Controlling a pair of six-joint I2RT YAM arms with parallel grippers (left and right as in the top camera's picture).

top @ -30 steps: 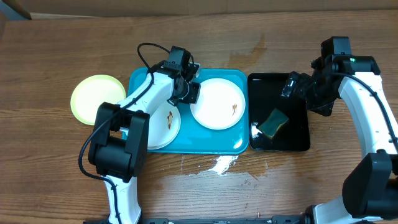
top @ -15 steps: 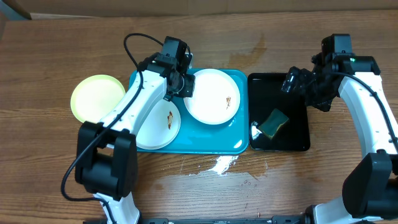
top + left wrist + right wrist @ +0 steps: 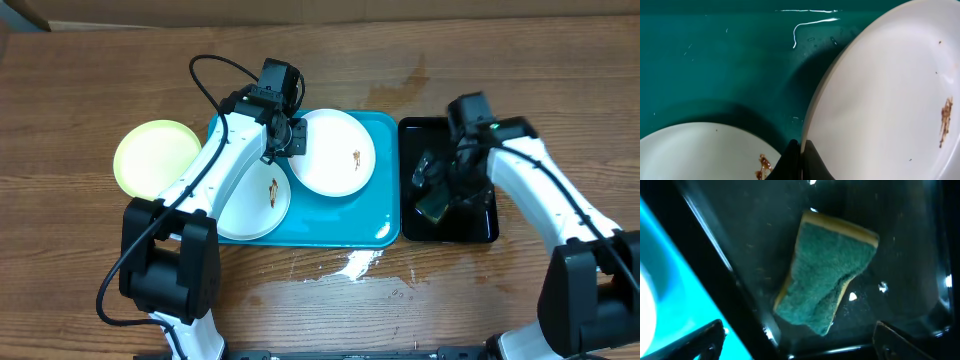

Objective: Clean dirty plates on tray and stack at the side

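Note:
My left gripper (image 3: 291,141) is shut on the left rim of a white plate (image 3: 337,152) with a small brown smear, held tilted over the turquoise tray (image 3: 330,232). In the left wrist view the black fingers (image 3: 812,162) pinch that plate's (image 3: 890,90) edge. A second white plate (image 3: 255,196), also smeared brown, lies flat at the tray's left. A pale yellow-green plate (image 3: 157,158) rests on the table left of the tray. My right gripper (image 3: 439,186) hangs open over a green sponge (image 3: 827,275), its jaws wide on either side.
The sponge (image 3: 437,204) lies in a narrow black tray (image 3: 480,228) right of the turquoise one. A white splash (image 3: 351,265) marks the wooden table in front of the trays. A black cable loops above the left arm.
The left gripper has carried the plate slightly up and to the left. The right arm has swung left and down over the black tray, above the sponge.

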